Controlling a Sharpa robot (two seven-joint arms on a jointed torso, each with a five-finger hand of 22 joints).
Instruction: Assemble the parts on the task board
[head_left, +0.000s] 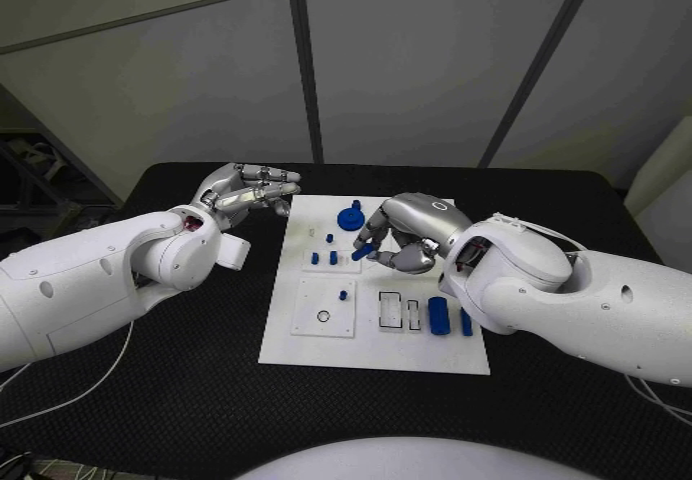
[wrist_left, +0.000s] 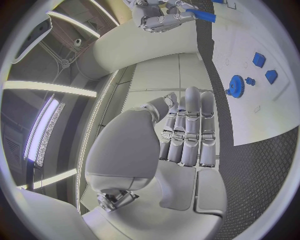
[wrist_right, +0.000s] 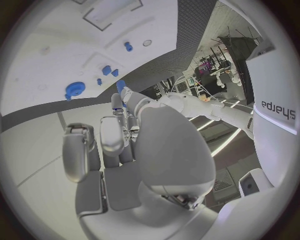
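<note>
- Head view: We see the right hand (head_left: 408, 232) over the middle of the white board (head_left: 378, 290), pinching a small blue peg (head_left: 365, 251) in its fingertips; we judge it is carrying the peg to a seat. A blue gear (head_left: 349, 217) stands at the board's 12 o'clock, two blue blocks (head_left: 325, 258) sit nearer its centre, and two longer blue pieces (head_left: 449, 318) lie at 4 o'clock. The left hand (head_left: 248, 191) hovers off the board's 10 o'clock corner, holding nothing, fingers extended, apparently kept clear.
- Left wrist view: We see the left hand's fingers (wrist_left: 190, 134) straight and side by side over the black table (wrist_left: 262, 165), empty; across the board, the right hand grips the blue peg (wrist_left: 201, 15).
- Right wrist view: We see the peg (wrist_right: 120, 86) just past the curled fingertips (wrist_right: 119, 103), with the gear (wrist_right: 75, 90) beyond, at the board's edge.
</note>
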